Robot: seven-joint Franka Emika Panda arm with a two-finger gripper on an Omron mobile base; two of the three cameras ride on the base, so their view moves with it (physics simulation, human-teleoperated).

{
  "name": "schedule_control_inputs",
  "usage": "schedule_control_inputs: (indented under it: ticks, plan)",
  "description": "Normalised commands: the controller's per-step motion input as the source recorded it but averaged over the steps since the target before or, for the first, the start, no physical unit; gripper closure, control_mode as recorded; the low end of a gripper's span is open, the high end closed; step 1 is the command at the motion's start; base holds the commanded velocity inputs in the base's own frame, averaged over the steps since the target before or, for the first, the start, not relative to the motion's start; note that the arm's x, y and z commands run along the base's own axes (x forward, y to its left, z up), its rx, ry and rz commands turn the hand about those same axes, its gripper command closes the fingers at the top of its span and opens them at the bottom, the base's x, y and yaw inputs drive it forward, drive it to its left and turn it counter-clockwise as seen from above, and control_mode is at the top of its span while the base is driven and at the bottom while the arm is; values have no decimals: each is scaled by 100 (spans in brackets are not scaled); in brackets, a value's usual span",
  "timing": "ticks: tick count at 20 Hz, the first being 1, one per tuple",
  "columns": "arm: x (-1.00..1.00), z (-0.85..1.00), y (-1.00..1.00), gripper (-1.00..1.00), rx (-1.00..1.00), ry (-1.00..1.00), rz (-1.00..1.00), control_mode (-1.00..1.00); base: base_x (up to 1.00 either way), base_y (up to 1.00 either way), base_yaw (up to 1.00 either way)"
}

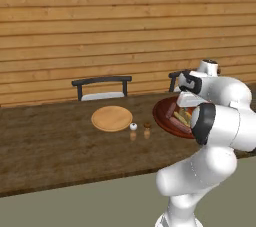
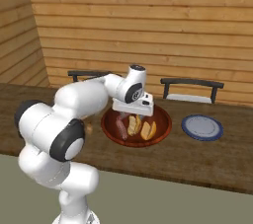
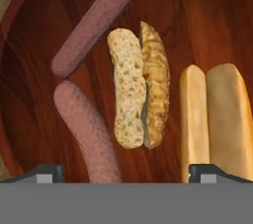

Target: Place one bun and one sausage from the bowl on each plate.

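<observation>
— Wooden planks line the wall behind, and a long dark table (image 1: 60, 146) carries everything. Where's the food?

— All in the bowl (image 2: 160, 131), the wide reddish-brown dish under the hand. From the hand camera I count two sausages, one upper (image 3: 96, 20) and one lower (image 3: 86, 131), a split bun (image 3: 138, 87) lying opened to their right and a second bun (image 3: 217, 119) beside it.

— How would they handle?

— My guess: buns light and soft, easy to crush, so pinch across the narrow middle, gently. Sausages look firmer, smooth and round, likely to roll or slip; take one across its middle, too.

— And the pincer (image 3: 126, 171)?

— Spread wide and empty, poised above the bowl's contents, the split bun roughly centred between its tips.

— The plates?

— Tan plate (image 1: 111, 118) lies well apart to the bowl's left, blue-grey plate (image 2: 201, 127) near its right. Both bare. Two small shakers (image 1: 140, 126) stand between the tan plate and the bowl. Two chairs (image 1: 101, 87) sit behind the table.

— Any writing or labels?

— None that I can read anywhere.
</observation>
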Motion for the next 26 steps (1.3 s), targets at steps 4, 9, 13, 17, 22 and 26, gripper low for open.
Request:
schedule_control_inputs:
  ticks: [4,9,13,17,22,26]
  plan:
    - [38,-36,-19,-100,2,7,0,-100,0,0,0]
    - [36,-42,-13,-100,1,7,0,-100,0,0,0]
    - [38,-46,0,-100,0,6,0,-100,0,0,0]
    - [34,-32,0,-100,0,5,0,-100,0,0,0]
    - [17,-25,0,-100,0,2,0,-100,0,0,0]
    - [2,-42,0,100,0,2,0,-100,0,0,0]
